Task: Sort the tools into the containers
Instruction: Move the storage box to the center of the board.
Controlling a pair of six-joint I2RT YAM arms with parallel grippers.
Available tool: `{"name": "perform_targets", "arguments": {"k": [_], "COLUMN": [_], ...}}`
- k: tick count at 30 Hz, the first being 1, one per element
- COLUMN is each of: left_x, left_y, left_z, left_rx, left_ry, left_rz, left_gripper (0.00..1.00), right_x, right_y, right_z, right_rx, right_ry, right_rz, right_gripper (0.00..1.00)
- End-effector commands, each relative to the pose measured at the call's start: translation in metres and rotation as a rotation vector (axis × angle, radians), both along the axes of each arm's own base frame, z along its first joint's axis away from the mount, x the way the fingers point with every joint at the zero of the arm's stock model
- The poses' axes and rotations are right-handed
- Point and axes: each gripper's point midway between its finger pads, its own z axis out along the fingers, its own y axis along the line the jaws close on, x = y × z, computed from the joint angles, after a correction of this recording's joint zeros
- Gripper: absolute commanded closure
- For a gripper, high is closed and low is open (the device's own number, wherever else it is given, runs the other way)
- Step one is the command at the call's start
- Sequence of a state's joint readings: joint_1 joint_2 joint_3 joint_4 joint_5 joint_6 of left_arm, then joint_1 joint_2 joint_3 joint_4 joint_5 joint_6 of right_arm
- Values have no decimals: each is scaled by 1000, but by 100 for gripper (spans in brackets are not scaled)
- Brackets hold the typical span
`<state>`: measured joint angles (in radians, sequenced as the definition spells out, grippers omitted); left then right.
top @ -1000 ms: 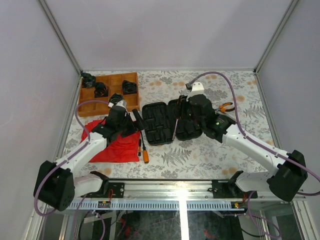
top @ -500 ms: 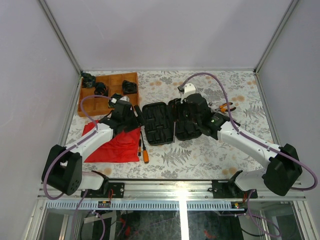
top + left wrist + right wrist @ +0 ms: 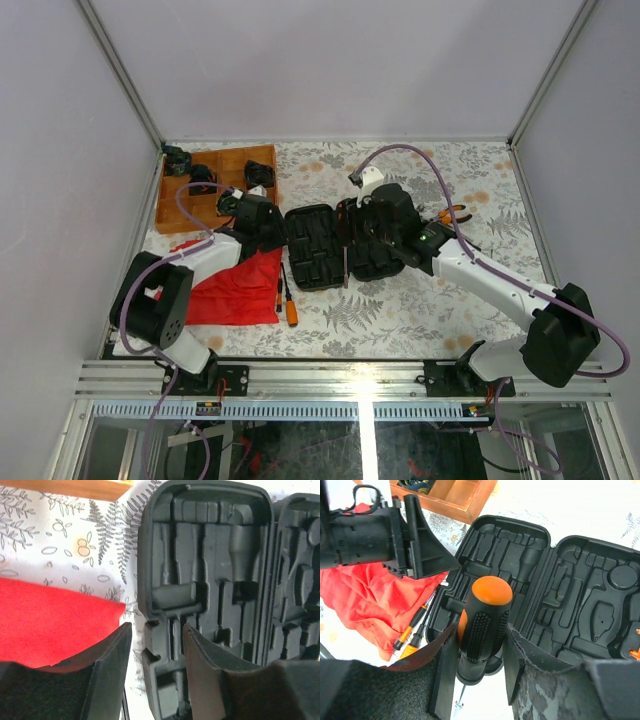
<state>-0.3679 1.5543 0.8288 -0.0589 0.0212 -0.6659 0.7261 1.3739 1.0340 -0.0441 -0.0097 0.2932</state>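
Bright, even light, soft shadows. In the wrist views the near fingers (image 3: pixel 107 675) are blurred and the table cover (image 3: pixel 580 505) is washed out.

Your table (image 3: pixel 400 300) carries an open case (image 3: pixel 310 245). Tray (image 3: pixel 232 151) lies far-left of it, cloth (image 3: pixel 235 290) and screwdrivers (image 3: pixel 287 295) near-left, pliers (image 3: pixel 455 213) right.

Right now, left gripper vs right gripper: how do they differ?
The left gripper is empty with its jaws apart; the right gripper is shut on a screwdriver with a fat orange-and-black handle.
The left gripper is at the outer rim of the open case's left half, next to the red cloth; the right gripper is over the case near its hinge.
Both face the open case.
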Motion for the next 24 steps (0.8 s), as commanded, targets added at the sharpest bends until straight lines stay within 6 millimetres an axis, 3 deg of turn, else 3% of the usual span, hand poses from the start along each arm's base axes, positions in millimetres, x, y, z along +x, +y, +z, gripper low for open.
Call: {"name": "perform_targets", "arguments": {"k": [1,14,24], "left_x": [32,48,33], "left_y": [-6,-20,-28], "left_z": [11,-17,-25], "left_rx": [-23,-40,-53], "left_ry": [-104,-77,-56], "left_rz": [-24,-85,-128], "left_gripper": [58,70,85], "right_x": [9,15,44], "right_y": [9,6,-1], "right_z": [43,34,13], "right_rx": [56,32,-21], "right_ry": [-73,-48,55], "right_rz": [44,31,-26], "right_gripper": [100,100,100]}}
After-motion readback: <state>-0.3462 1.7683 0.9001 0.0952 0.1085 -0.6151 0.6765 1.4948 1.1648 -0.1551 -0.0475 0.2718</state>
